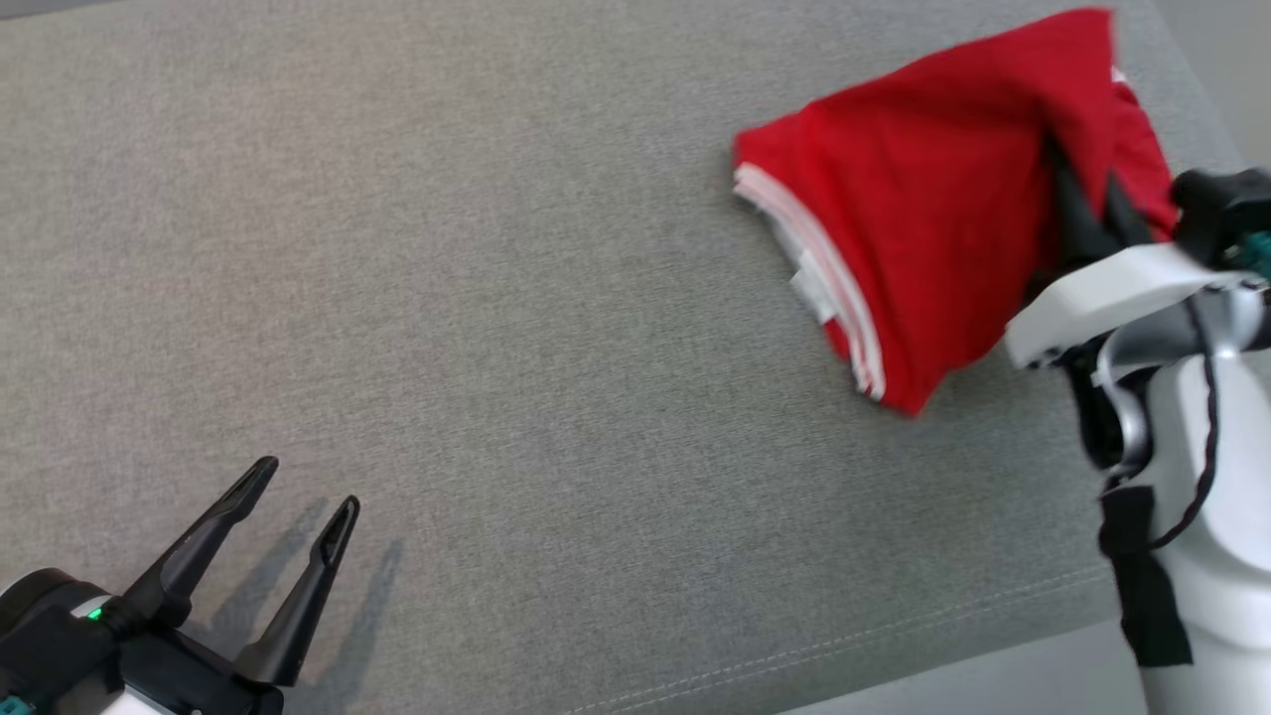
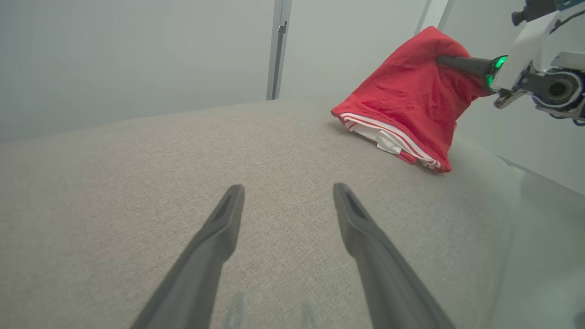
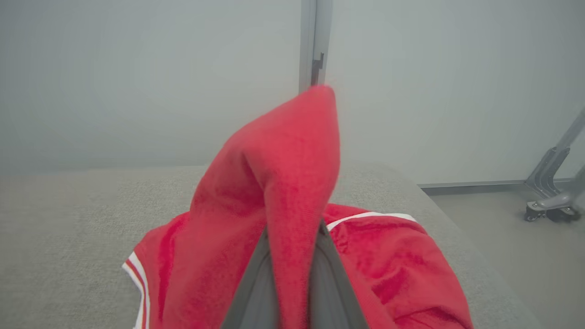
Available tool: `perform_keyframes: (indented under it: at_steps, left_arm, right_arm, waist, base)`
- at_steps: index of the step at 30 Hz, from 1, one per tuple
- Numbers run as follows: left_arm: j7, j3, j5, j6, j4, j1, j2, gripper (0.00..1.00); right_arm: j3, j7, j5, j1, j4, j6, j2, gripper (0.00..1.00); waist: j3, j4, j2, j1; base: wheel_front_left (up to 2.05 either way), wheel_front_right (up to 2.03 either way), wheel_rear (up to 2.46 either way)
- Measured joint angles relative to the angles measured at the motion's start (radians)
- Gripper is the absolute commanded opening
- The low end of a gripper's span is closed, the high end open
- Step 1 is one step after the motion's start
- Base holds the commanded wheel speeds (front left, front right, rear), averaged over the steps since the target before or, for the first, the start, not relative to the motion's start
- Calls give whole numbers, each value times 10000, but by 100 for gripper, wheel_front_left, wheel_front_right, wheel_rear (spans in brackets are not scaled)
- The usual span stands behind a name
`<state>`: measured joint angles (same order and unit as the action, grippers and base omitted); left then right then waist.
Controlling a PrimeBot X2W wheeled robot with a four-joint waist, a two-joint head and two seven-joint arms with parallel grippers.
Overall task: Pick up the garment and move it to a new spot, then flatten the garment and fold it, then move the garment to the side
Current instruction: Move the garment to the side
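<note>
Fingers (image 3: pixel 253 288) of the right gripper (image 1: pixel 1087 214) are pressed together on a pinch of the garment (image 1: pixel 914 199), and a peak of red cloth rises between the two dark blades in the right wrist view. From that pinch the garment drapes down in a tent shape, its lower edge resting on the grey cushion (image 1: pixel 496 298) at about 2 o'clock in the head view, close to the cushion's far right corner. The cloth is a soft red knit, loosely creased, with white and red striped trim along the hem and a white inner layer showing at the open edge. From the left wrist view the right gripper (image 2: pixel 461 64) reaches in from 2 o'clock, a green light glowing at its base.

At 7 o'clock in the head view the left gripper (image 1: pixel 308 487) has its long tapered fingers spread wide, holding nothing, well apart from the garment. They hover just over the cushion, whose tight woven cover carries a stitched seam near its front edge. A grey metal post (image 2: pixel 276 45) stands against the pale wall behind.
</note>
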<state>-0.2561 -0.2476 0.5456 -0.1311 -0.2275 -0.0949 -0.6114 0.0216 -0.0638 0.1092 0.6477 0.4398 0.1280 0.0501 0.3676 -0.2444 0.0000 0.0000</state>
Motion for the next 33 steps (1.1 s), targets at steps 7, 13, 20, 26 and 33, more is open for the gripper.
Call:
perform_keyframes:
  at_steps: [7,13,20,26,33]
  left_arm:
    - [0,13,42,0,-56,1,-217,100]
    - [0,23,104,0,-199,6,-418,100]
    - [0,-104,167,0,-242,60,-497,100]
    - [0,-138,196,0,-249,235,-644,100]
    - [0,-186,226,0,-238,272,-698,100]
  right_arm:
    - [1275,867,-1250,397,-671,2,-10,0]
    - [2004,1682,-1914,971,-1486,2,-46,0]
    - [2821,2633,-2491,1003,-2458,19,-63,0]
    - [3526,3254,-2815,736,-3087,19,-73,0]
    - [4042,3657,-3126,657,-3630,29,-82,29]
  waist:
    - [403,288,1,1]
    - [776,459,0,0]
    - [1116,710,0,0]
    - [1319,886,0,0]
    - [1534,1096,0,1]
  base:
    - [0,0,0]
    - [0,0,0]
    - [0,0,0]
    - [0,0,0]
    - [0,0,0]
